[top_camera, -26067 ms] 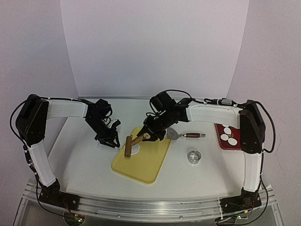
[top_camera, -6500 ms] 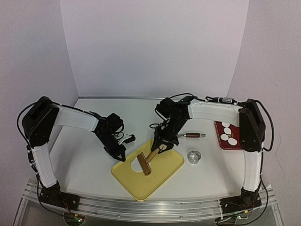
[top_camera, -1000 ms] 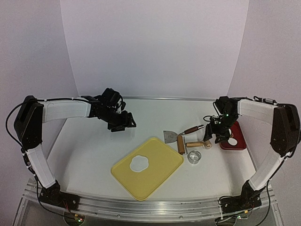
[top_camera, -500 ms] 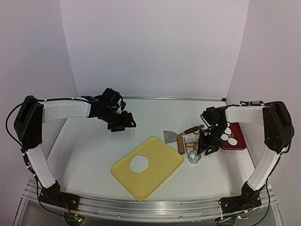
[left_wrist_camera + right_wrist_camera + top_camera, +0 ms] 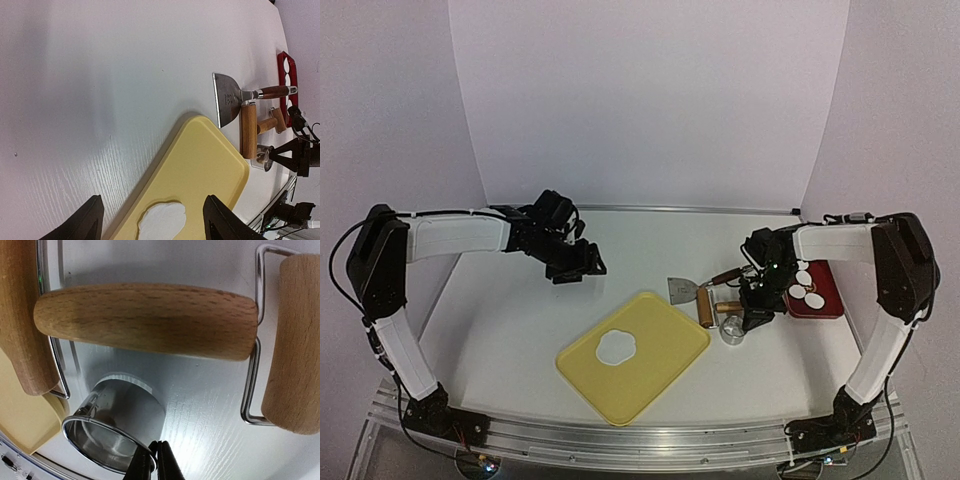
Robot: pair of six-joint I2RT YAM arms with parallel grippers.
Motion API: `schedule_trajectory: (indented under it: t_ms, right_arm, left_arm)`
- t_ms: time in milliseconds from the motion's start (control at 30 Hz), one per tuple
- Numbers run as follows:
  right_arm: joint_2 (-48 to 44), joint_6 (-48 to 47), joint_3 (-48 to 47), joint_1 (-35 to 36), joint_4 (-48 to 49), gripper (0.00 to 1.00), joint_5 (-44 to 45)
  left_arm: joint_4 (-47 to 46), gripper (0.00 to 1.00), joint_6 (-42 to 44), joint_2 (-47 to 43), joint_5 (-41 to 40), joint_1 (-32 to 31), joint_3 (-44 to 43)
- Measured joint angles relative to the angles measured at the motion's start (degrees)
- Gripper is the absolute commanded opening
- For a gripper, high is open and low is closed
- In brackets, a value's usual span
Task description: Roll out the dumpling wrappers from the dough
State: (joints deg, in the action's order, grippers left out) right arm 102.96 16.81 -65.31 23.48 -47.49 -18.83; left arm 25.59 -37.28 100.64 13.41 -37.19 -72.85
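Right gripper (image 5: pixel 154 454) down at 4 o'clock of the table (image 5: pixel 500 330), fingertips (image 5: pixel 142 465) pressed together right at the rim of the metal ring cutter (image 5: pixel 112 422). Cannot tell about any of the thin wall caught between them. Cutter upright on the table, just beside the right corner of the yellow cutting board (image 5: pixel 660 370) and at 5 o'clock from the wooden pastry roller (image 5: pixel 706 306).

Roller flat on the table, handle toward 3 o'clock, large barrel close against the steel scraper (image 5: pixel 682 290) at its 11 o'clock. Scraper flat too, blade toward 9 o'clock, dark wooden handle toward 2 o'clock.

Dumpling wrappers (image 5: pixel 804 283) on the red tray (image 5: pixel 827 308) at 3 o'clock. Several white discs side by side, partly behind the right forearm, well apart from the board.

Left gripper (image 5: pixel 152 205) at 10 o'clock, above the table, fingers spread wide with nothing between. Irregular white dough patch (image 5: pixel 618 346) flat near the board's middle, at 6 o'clock.
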Motion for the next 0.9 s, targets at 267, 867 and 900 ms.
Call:
schedule_trajectory:
  t_ms: [267, 867, 900]
  right_arm:
    - [-1.4, 2.5, -7.2, 4.6, -6.2, 0.0, 4.7]
    - [27.5, 13.6, -45.8, 31.4, -8.8, 0.0, 1.1]
    - [28.6, 13.8, -46.9, 31.8, -9.4, 0.0, 0.7]
  left_arm:
    - [1.4, 0.69, 2.2, -4.6, 2.3, 0.0, 3.8]
    - [-0.2, 0.65, 13.3, -11.0, 18.2, 0.1, 14.1]
    - [-0.2, 0.65, 13.6, -11.0, 18.5, 0.2, 14.2]
